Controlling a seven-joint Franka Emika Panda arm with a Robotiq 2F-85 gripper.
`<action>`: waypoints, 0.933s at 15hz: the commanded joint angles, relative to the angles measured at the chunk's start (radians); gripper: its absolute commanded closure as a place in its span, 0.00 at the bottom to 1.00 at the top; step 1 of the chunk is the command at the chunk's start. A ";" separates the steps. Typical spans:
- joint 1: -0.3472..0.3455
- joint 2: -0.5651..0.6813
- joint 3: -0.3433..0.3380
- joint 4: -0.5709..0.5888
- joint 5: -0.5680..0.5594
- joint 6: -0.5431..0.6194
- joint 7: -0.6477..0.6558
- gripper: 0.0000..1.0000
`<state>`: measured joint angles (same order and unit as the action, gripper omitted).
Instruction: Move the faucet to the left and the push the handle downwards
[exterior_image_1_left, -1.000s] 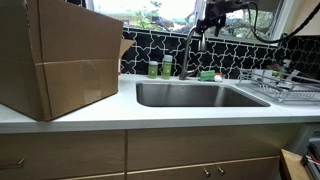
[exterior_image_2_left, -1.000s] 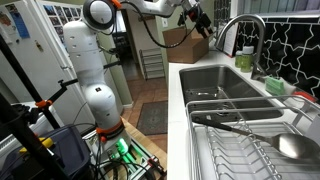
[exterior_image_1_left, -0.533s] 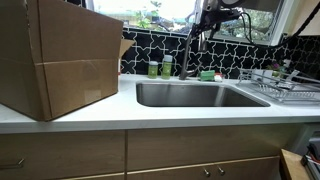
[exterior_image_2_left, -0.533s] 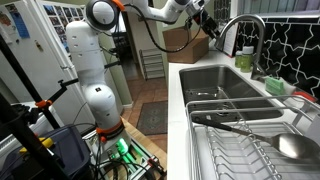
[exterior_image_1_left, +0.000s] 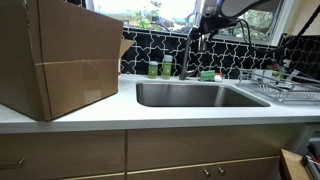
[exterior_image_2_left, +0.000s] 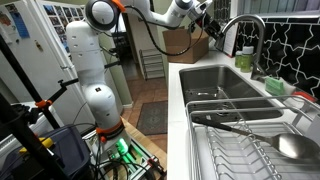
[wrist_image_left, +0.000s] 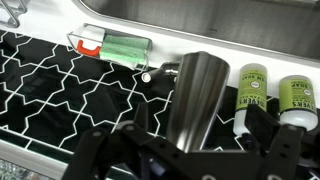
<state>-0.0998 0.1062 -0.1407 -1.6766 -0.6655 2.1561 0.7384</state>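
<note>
Backsplash (wrist_image_left: 60, 95) is black lantern-shaped tile with white grout lines, a pretty busy pattern. Faucet (wrist_image_left: 195, 95) is shiny silver, and the sink (exterior_image_1_left: 195, 95) is dull grey steel. The bottles (wrist_image_left: 250, 95) have lime green labels, and the sponge (wrist_image_left: 125, 47) is green too. White countertop (exterior_image_1_left: 150, 113), tan wood cabinets (exterior_image_1_left: 190, 150), plain brown cardboard box (exterior_image_1_left: 60, 55).
</note>
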 joint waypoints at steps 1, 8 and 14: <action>-0.002 -0.016 -0.014 -0.053 -0.029 0.071 0.049 0.00; -0.010 -0.014 -0.023 -0.088 0.001 0.196 0.035 0.00; -0.011 -0.017 -0.021 -0.114 0.036 0.304 -0.012 0.00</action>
<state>-0.1073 0.1054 -0.1622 -1.7500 -0.6599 2.3888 0.7616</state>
